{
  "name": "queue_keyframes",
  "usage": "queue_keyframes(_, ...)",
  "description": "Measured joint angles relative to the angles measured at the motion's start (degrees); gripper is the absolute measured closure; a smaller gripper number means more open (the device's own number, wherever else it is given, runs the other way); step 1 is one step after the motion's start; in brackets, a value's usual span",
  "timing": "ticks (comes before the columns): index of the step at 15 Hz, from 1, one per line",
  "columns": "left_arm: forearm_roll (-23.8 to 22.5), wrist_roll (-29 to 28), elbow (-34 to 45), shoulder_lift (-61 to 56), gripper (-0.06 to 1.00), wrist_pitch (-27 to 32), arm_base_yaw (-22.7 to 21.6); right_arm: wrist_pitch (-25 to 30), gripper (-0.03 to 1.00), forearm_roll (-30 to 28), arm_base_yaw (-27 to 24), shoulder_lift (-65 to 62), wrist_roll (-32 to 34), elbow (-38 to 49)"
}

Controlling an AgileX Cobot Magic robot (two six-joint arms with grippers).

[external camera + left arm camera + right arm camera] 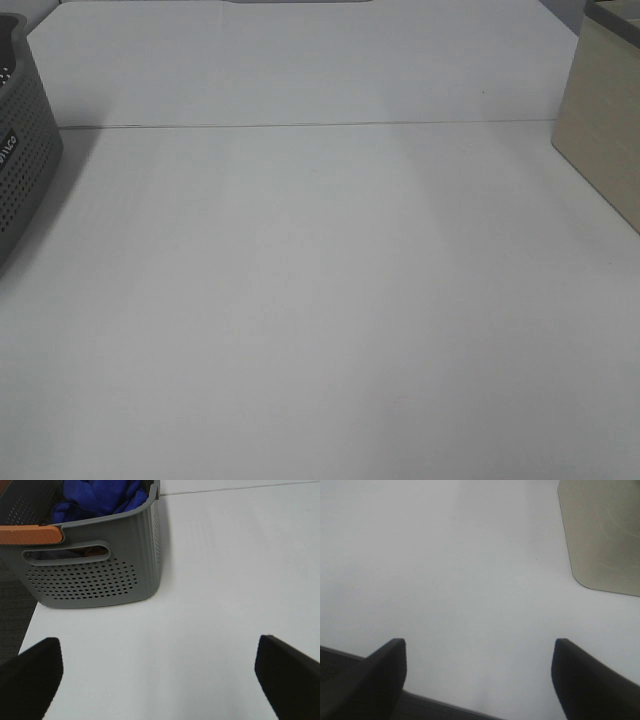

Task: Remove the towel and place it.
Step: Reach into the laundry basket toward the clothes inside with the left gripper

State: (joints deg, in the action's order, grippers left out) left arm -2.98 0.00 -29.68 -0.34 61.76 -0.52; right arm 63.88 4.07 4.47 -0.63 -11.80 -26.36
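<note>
Inside grey basket (90,575) at left edge of surface (320,300): blue towel (100,497), bunched up, not yet removed. Orange strip (30,534) sits on basket rim. Left hand (157,642) near basket, over bare surface, fingers wide apart, holding nothing. Right hand (479,645) likewise spread, empty, near beige box (602,535), possibly a bin, at right edge.

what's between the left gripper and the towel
In the left wrist view, bare table ahead of the left gripper, then the wall of the basket; the towel lies bunched inside it.
</note>
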Motion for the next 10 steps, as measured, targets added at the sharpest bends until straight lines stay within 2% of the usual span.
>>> queue_keyframes(10, 0.00, 0.00, 0.00, 0.00, -0.05, 0.00, 0.00, 0.00, 0.19, 0.00, 0.00, 0.00, 0.00, 0.00)
